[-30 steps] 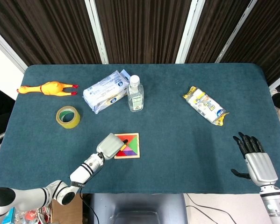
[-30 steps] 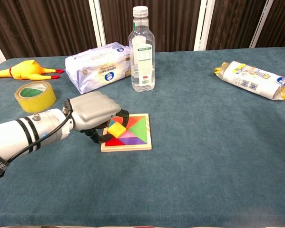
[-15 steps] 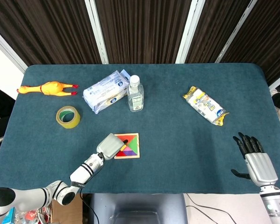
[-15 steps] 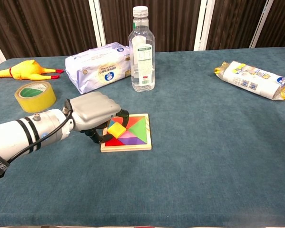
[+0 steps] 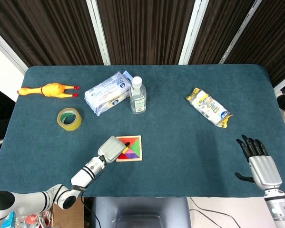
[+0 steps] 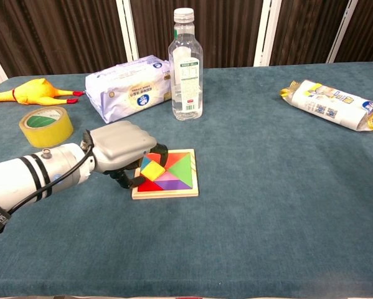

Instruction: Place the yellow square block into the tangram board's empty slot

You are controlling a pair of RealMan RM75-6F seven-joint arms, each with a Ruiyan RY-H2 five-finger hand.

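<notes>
Currently we find the left hand point(image 6: 121, 151) grasping the yellow square wooden block point(image 6: 152, 170), tilted over the wooden tangram board point(image 6: 174, 187) near-left and not yet seated; the right hand point(image 5: 262, 167) idles, fingers spread.

This looks like a robot test lab or studio, not a home: a bench point(image 5: 180, 142) covered in plain teal cloth stands before a far wall of dark ribbed panels point(image 5: 147, 28) split by white strips. Unrelated props lie scattered on it, as for trials: a rubber chicken point(image 5: 49, 90) and tape roll point(image 5: 69, 118) far left, a wipes pack point(image 5: 105, 92) and bottle point(image 5: 138, 95) at the middle, a snack bag point(image 5: 209, 107) on the right. Cables point(image 5: 204, 209) hang below the bench's near edge.
</notes>
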